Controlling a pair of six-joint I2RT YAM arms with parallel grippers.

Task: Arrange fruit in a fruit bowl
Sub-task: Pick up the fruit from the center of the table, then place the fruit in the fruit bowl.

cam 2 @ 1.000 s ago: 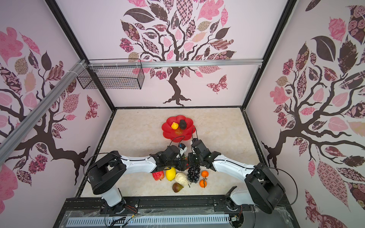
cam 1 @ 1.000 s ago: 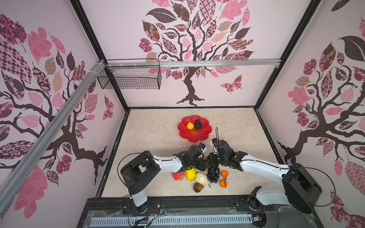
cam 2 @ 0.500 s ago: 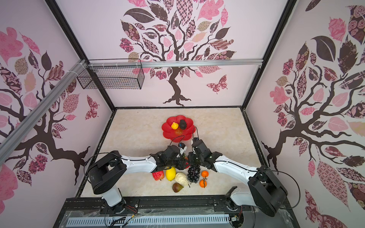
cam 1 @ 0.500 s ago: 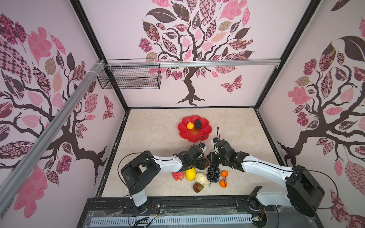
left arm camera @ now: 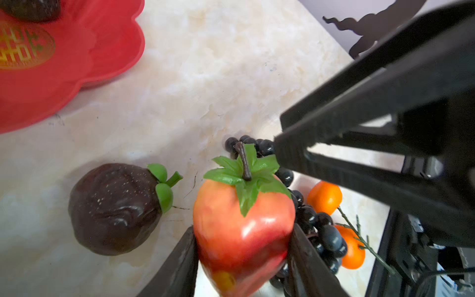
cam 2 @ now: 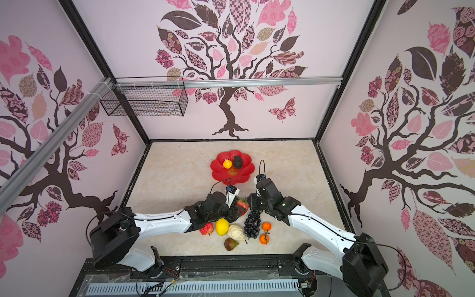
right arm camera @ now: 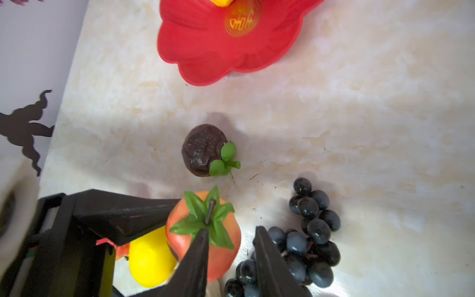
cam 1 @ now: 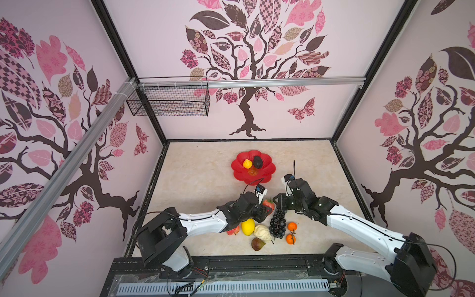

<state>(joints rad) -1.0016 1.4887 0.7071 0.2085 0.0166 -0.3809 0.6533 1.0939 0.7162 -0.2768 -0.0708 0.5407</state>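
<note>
Red-orange plastic, glossy, shading to yellow at the tip, with a green cloth-like leaf crown and a thin brown stem: that was the strawberry (left arm camera: 231,231). The left fingers (left arm camera: 180,264) gripped it, one pressed to each flank. It had cleared the worktop (cam 1: 205,180). It hung at the near cluster of fruit, just beside the grape bunch (right arm camera: 308,231) and next to the lemon (right arm camera: 151,259). A dark wrinkled fruit (left arm camera: 113,208) with small green leaves lay close by on the side toward the fruit bowl (cam 1: 266,171).

The right fingers (right arm camera: 192,270) were parted and held nothing. One tip was by the strawberry's leaves and the other at the edge of the grapes.

The step in hand looked like the passing of the strawberry from the left gripper to the right, ahead of its carry to the bowl. The bowl lay well apart across bare worktop. It held only a yellow pear (cam 1: 247,163) and an avocado (cam 1: 257,162) at its far side, so its nearer petals were free.

The next move probably called for a straight lift clear of the grapes, with the right fingers closing on the strawberry before the left let go. A pass over the dark fruit and a gentle set-down on a free petal would follow. The slick, tapering skin could slip in a light grip.
</note>
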